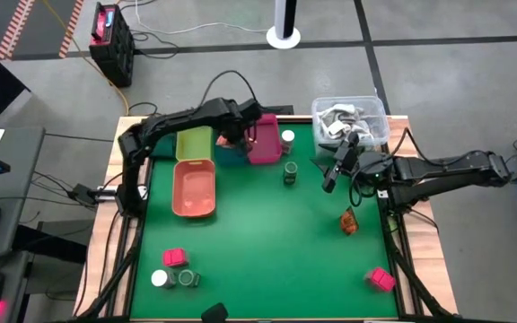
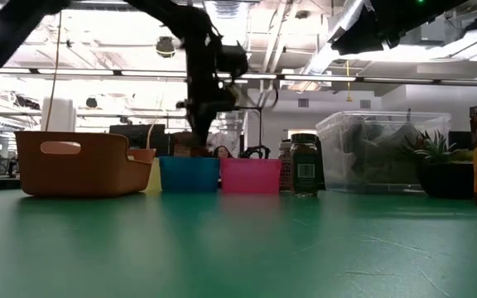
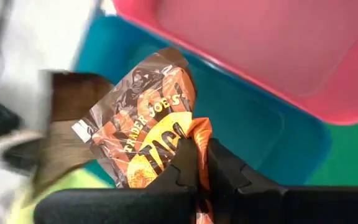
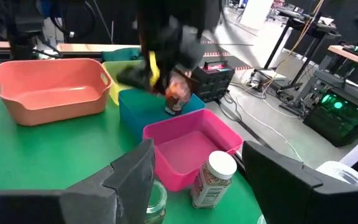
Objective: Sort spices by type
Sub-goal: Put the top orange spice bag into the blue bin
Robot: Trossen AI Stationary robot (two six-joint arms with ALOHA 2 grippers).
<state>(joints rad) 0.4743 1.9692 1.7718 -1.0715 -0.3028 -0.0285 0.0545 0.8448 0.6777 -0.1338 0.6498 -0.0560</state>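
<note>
My left gripper hangs over the blue tray and is shut on a crinkly brown-orange packet. The right wrist view shows this packet above the blue tray. My right gripper hovers open over the green mat, right of a dark green jar and a white-lidded jar that stand upright beside the pink tray. A second packet lies near the right edge. Near the front edge sit two pink cubes, a white-lidded jar and a green jar. My left gripper pinches the packet's orange edge between its two fingers, coming from above. The packet is lifted clear and hangs over the blue tray, spread out beyond the fingertips.
A yellow-green tray and a salmon tray sit left of the blue one. A clear tub of white-grey items stands at the far right corner, close to my right arm. Open green mat lies in the middle of the table.
</note>
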